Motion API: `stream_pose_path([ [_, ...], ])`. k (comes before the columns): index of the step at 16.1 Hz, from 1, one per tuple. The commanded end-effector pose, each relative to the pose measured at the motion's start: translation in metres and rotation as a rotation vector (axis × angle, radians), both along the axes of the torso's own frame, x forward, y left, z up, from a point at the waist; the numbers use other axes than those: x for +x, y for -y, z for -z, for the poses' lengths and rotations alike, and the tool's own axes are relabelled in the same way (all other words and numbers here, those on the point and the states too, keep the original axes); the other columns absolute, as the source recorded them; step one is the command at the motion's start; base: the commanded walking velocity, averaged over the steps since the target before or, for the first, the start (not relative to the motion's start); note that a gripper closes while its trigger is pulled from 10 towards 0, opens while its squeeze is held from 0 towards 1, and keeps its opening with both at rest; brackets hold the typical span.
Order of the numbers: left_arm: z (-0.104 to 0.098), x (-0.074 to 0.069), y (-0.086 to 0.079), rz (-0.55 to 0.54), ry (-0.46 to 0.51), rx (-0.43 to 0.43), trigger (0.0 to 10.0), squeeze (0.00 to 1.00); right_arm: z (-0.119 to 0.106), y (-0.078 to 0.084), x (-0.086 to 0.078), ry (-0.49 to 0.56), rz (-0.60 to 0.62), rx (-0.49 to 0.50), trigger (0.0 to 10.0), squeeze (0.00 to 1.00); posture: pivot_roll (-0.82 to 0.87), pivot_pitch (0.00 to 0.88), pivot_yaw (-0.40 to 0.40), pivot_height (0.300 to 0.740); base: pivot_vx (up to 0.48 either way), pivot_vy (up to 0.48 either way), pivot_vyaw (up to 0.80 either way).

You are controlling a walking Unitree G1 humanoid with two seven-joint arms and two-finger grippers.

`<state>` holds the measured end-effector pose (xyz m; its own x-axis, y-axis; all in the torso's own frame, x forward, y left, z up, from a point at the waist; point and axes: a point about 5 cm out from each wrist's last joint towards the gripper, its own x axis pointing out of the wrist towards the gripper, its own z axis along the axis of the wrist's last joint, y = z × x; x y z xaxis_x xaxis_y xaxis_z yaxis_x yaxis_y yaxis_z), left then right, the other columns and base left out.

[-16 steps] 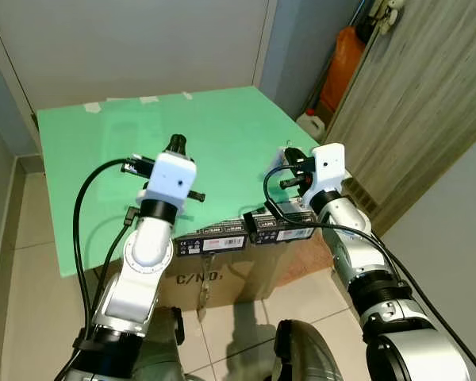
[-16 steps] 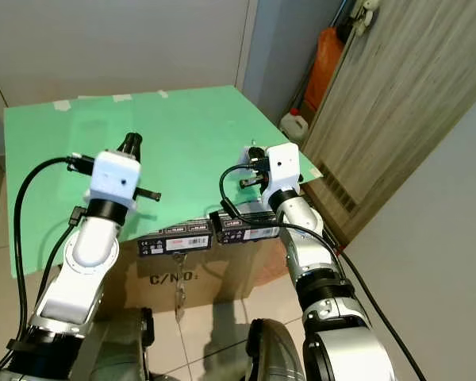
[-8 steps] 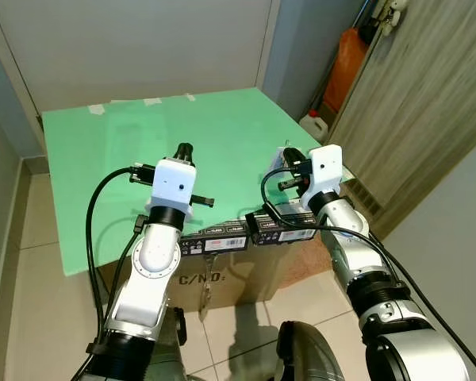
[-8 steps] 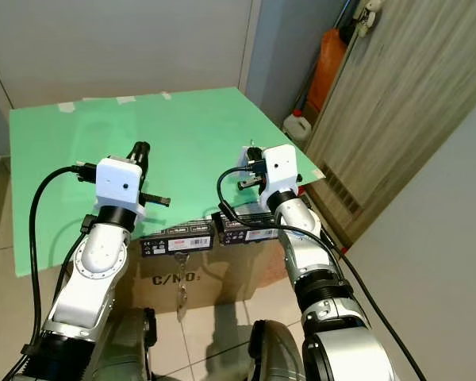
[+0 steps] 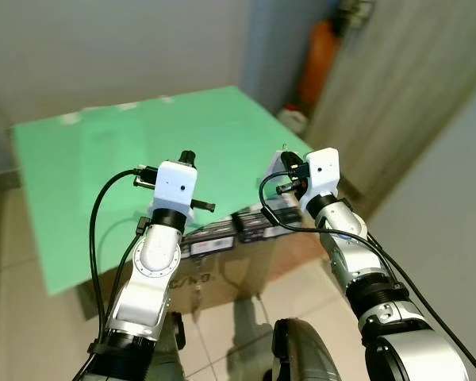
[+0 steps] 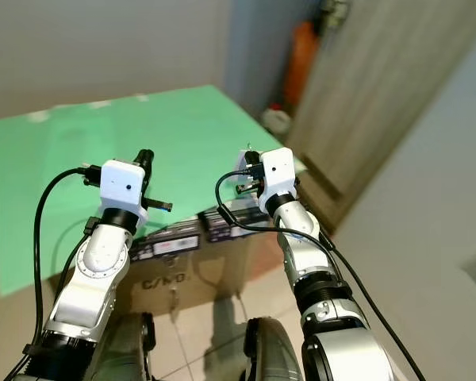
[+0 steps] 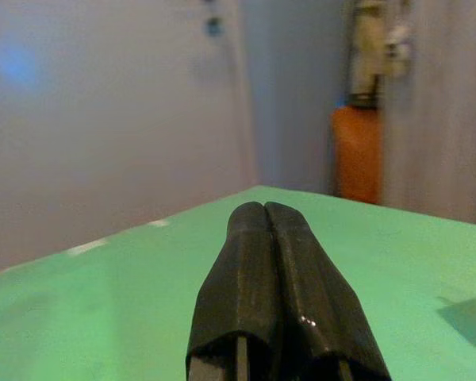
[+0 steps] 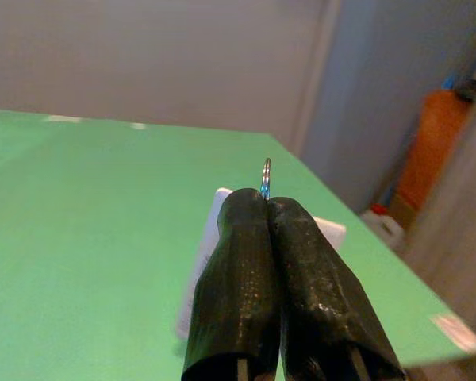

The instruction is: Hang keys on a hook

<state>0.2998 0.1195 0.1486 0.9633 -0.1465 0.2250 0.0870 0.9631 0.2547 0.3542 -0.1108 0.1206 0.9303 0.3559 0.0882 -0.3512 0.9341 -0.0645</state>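
Two pincers were up over the smooth green table (image 5: 103, 159). My right gripper (image 8: 268, 208) was clenched on a thin metal key ring (image 8: 266, 176), which poked out at the tips near the table's 3 o'clock edge. A white card (image 8: 327, 232) hung upright behind its fingers. My left gripper (image 7: 265, 216) was clenched empty, with broad matte green ahead towards 12 o'clock.

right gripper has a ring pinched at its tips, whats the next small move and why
Probably carry it onward in search of a hook. The right gripper is shut on the key ring, which pokes out above its tips, over the green tabletop. The left gripper is shut.
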Motion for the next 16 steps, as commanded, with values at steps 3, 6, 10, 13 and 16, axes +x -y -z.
stream_pose_path([
  [3,-0.0017,0.0013,0.0104,0.054,-0.011,-0.006,10.0,0.00,0.0040,0.0057,-0.0013,-0.009,0.018,0.013,0.0,0.00,0.12,0.000,-0.092,0.661,0.000,0.000,0.00],
  [6,-0.0011,0.0014,0.0108,0.059,-0.025,-0.007,10.0,0.00,0.0044,0.0053,0.0003,-0.020,0.027,-0.006,0.0,0.00,0.12,0.000,-0.093,0.670,0.000,0.000,0.00],
  [10,0.0005,0.0012,0.0115,0.067,-0.034,0.003,10.0,0.00,0.0063,0.0058,-0.0001,-0.029,0.026,-0.016,0.0,0.00,0.12,0.000,-0.094,0.670,0.000,0.000,0.00],
  [13,0.0000,0.0003,0.0121,0.081,-0.035,0.020,10.0,0.00,0.0074,0.0034,-0.0005,-0.032,0.020,-0.027,0.0,0.00,0.12,0.000,-0.096,0.670,0.000,0.000,0.00],
  [16,-0.0005,0.0000,0.0123,0.088,-0.033,0.019,10.0,0.00,0.0084,0.0008,-0.0016,-0.031,0.011,-0.029,0.0,0.00,0.12,0.000,-0.094,0.670,0.000,-0.454,0.00],
])
